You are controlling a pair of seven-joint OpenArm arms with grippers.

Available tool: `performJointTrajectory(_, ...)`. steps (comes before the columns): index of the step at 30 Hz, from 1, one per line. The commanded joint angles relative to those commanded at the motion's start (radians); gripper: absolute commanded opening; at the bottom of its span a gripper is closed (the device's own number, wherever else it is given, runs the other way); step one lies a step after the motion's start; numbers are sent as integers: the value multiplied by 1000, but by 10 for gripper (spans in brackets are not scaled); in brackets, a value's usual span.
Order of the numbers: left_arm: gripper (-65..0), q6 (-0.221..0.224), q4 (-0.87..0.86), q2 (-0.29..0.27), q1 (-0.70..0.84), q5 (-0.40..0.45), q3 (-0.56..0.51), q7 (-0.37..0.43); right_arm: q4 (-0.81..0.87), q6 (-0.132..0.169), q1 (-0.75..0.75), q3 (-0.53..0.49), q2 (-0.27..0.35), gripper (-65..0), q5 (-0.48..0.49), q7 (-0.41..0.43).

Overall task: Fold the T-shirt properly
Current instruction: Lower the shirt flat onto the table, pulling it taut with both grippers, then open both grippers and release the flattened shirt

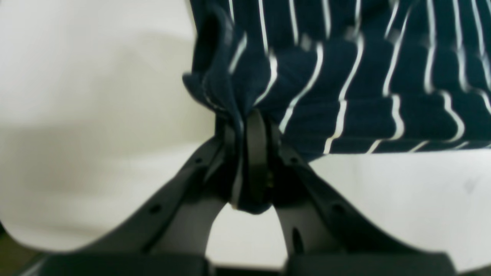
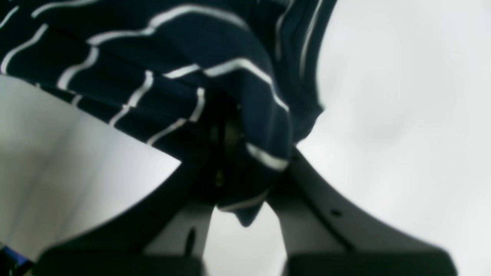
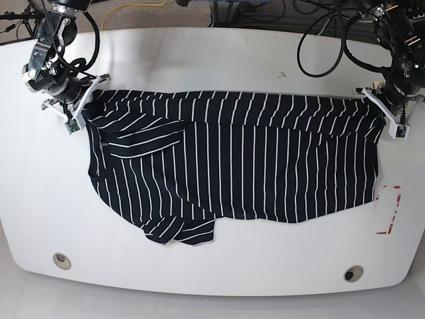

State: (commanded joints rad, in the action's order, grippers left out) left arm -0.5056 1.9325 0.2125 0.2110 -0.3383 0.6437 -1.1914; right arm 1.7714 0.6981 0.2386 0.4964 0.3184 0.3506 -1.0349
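Note:
The dark navy T-shirt (image 3: 239, 159) with thin white stripes lies stretched across the middle of the white table, one sleeve folded over its left part and another bunched at the lower left. My left gripper (image 3: 384, 111) is at the shirt's far right corner, shut on a pinch of the T-shirt (image 1: 345, 76); in the left wrist view the left gripper (image 1: 249, 126) has fabric pressed between its fingers. My right gripper (image 3: 89, 106) holds the shirt's far left corner. The right wrist view shows the right gripper (image 2: 245, 153) shut with the T-shirt (image 2: 172, 57) draped over it.
The white table (image 3: 219, 266) has two round holes near its front edge, one hole (image 3: 62, 260) at the left and one hole (image 3: 353, 273) at the right. A red marking (image 3: 390, 209) lies at the right. Cables (image 3: 319, 40) run along the table's far side.

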Motion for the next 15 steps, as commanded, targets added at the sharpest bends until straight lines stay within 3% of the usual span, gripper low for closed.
performJointTrajectory(15,-650,0,0,26,91,2,-2,-2,-6,0,40,-66,0,-609,0,0)
